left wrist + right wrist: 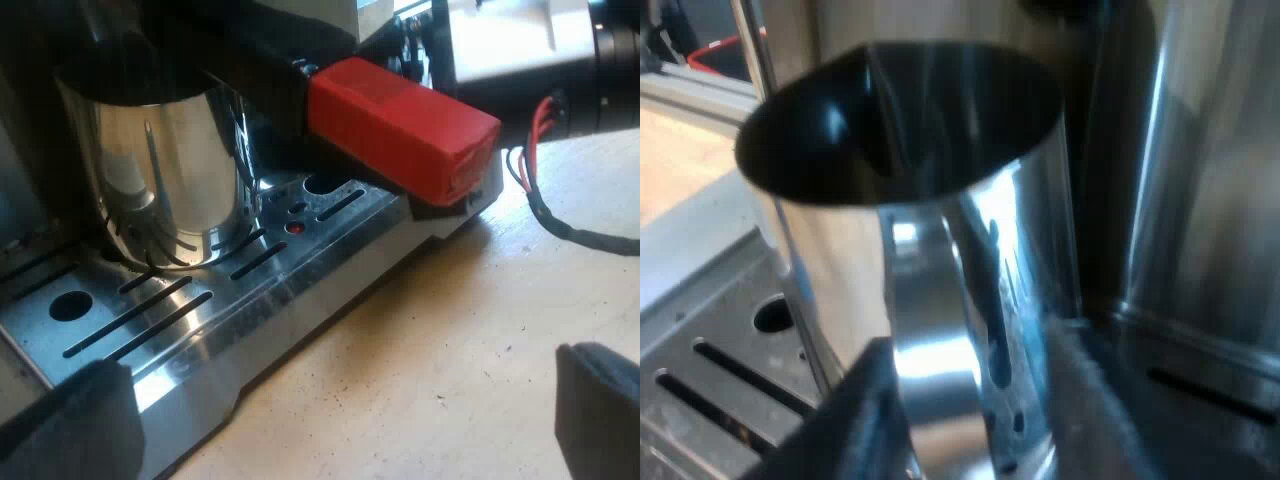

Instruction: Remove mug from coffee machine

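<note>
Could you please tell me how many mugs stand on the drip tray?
1: a metal mug on the drip tray, near the red handle end; others may be hidden.

My claw (970, 430) sits low against the mug (1025, 250), right at its shiny handle (925, 350). The mug stands upright on the slotted drip tray (710, 340), and I look down into its dark mouth. The steel front of the espresso machine (1200, 200) rises just behind the mug.
</note>
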Available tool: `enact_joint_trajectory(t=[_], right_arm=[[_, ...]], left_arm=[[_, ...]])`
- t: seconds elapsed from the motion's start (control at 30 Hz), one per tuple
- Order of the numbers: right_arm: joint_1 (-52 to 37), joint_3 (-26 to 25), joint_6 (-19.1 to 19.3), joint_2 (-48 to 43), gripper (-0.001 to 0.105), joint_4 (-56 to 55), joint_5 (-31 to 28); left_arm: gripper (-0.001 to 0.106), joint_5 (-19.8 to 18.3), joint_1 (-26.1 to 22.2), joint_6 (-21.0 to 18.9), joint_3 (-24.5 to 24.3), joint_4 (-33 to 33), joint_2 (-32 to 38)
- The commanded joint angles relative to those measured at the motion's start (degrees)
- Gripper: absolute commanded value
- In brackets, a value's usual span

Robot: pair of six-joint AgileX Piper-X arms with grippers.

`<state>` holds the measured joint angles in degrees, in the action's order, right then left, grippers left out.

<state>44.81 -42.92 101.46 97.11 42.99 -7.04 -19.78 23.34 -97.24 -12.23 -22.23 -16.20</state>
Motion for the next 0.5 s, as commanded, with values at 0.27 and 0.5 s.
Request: enact_joint_trajectory(t=[0.27, 0.5], right_arm=[[-0.1, -0.8, 0.3, 0.0, 0.000, 0.1, 0.0], [0.9, -0.8, 0.6, -2.3, 0.000, -2.9, -0.9]], left_arm=[[0.085, 0.3, 0.3, -0.7, -0.1, 1.1, 0.0], [0.085, 0.3, 0.3, -0.7, -0.1, 1.1, 0.0]])
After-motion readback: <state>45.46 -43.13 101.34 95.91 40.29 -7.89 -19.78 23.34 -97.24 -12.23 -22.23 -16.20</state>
